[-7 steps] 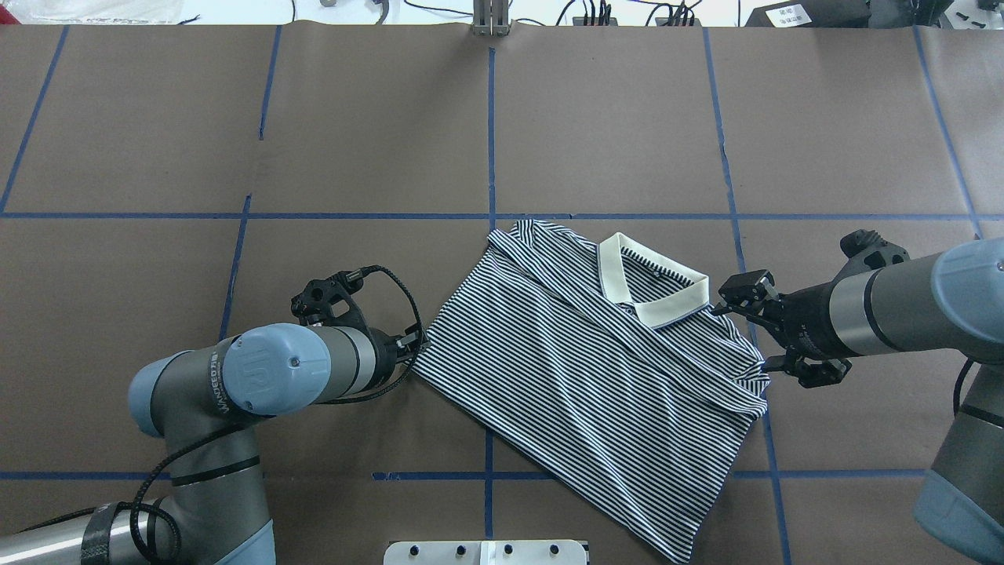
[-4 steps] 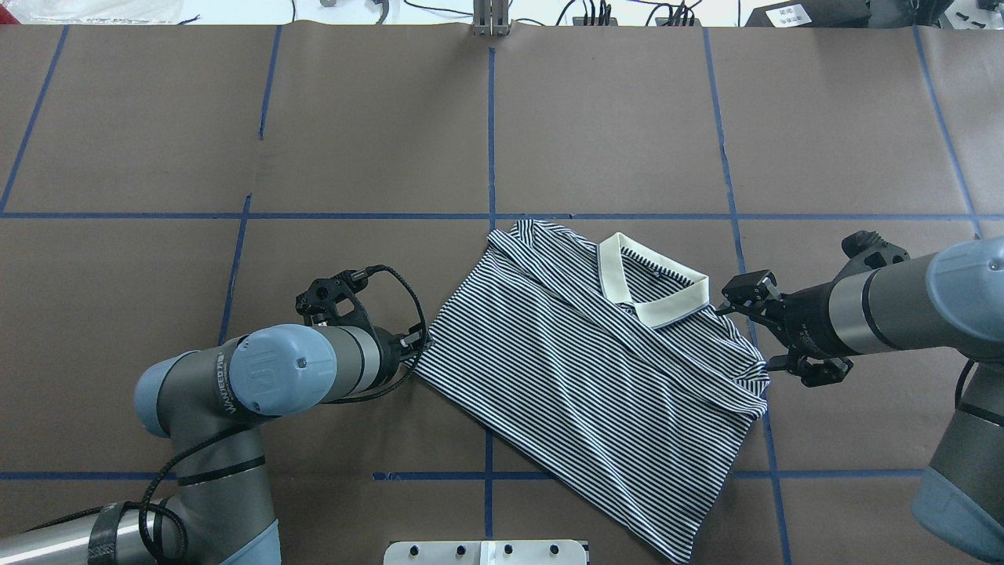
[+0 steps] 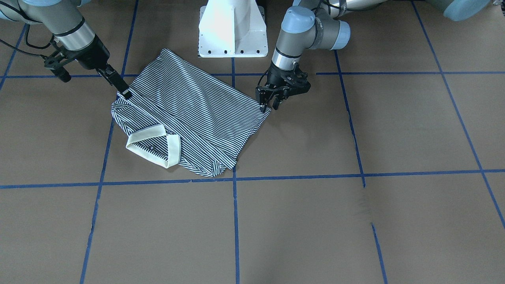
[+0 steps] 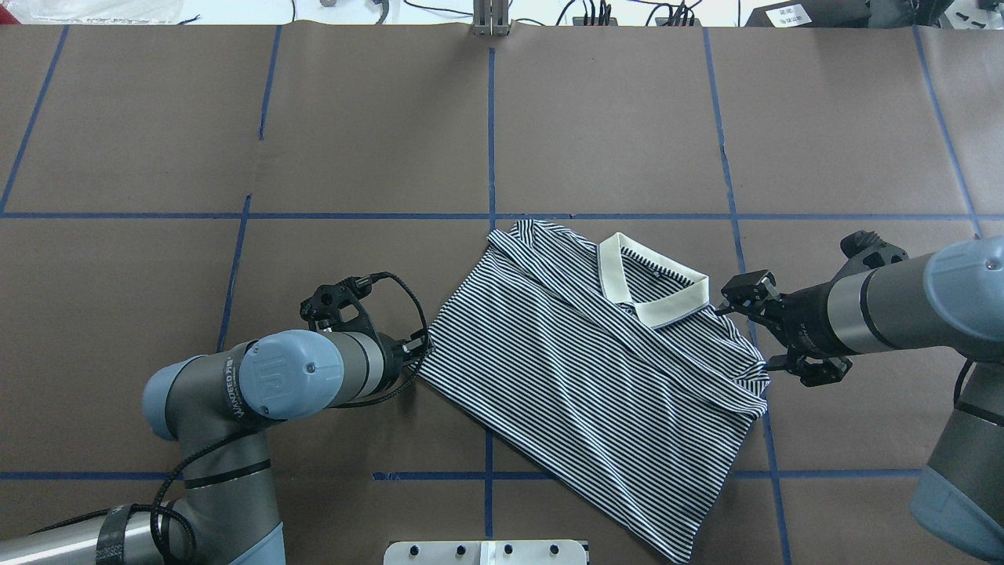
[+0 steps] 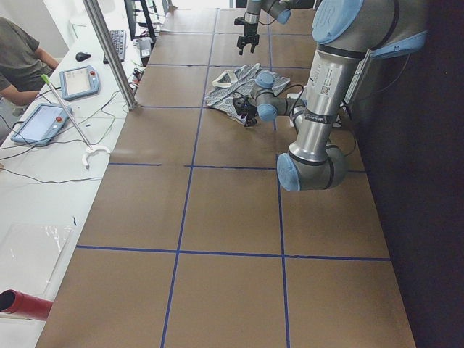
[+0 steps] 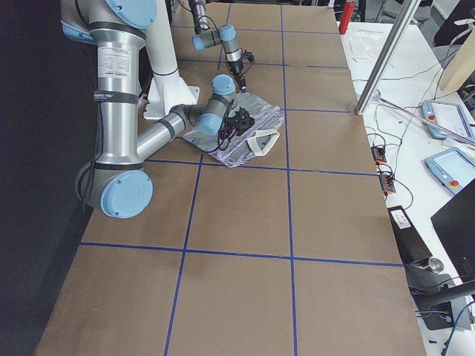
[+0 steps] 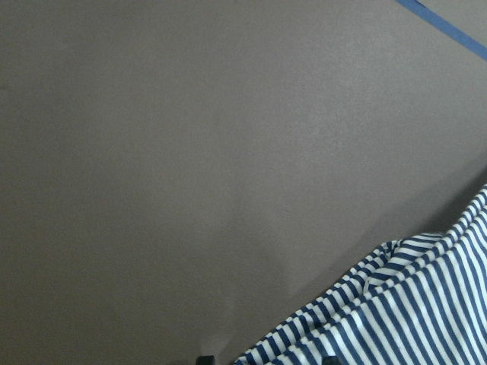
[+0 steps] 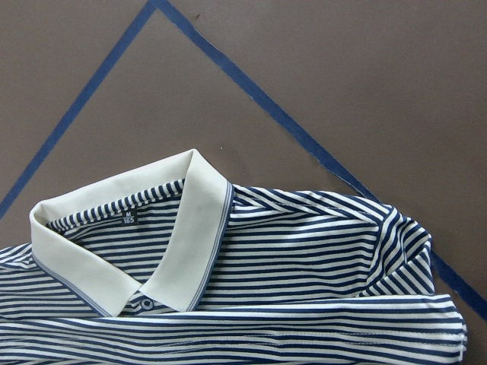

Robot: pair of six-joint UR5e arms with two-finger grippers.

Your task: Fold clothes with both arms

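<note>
The striped polo shirt [image 4: 596,377] lies folded flat near the table's middle, cream collar [image 4: 651,290] up and toward the right arm. My left gripper [image 4: 420,345] is low at the shirt's left corner and open, its fingertips [image 3: 262,107] straddling the fabric edge. The left wrist view shows that striped corner [image 7: 411,304] at its bottom right. My right gripper [image 4: 743,337] is open at the shoulder edge beside the collar, hovering above the cloth. In the right wrist view the collar [image 8: 190,228] shows and no fingers are in frame.
Brown table paper carries a grid of blue tape lines [image 4: 490,125]. The white pedestal base [image 3: 232,29] stands just behind the shirt's hem. An operators' bench with tablets [image 5: 43,119], a metal post [image 5: 109,51] and a seated person [image 5: 18,61] runs along the far side.
My left arm's elbow and wrist have shifted slightly right, toward the shirt corner. The right arm and the shirt are almost unchanged.
</note>
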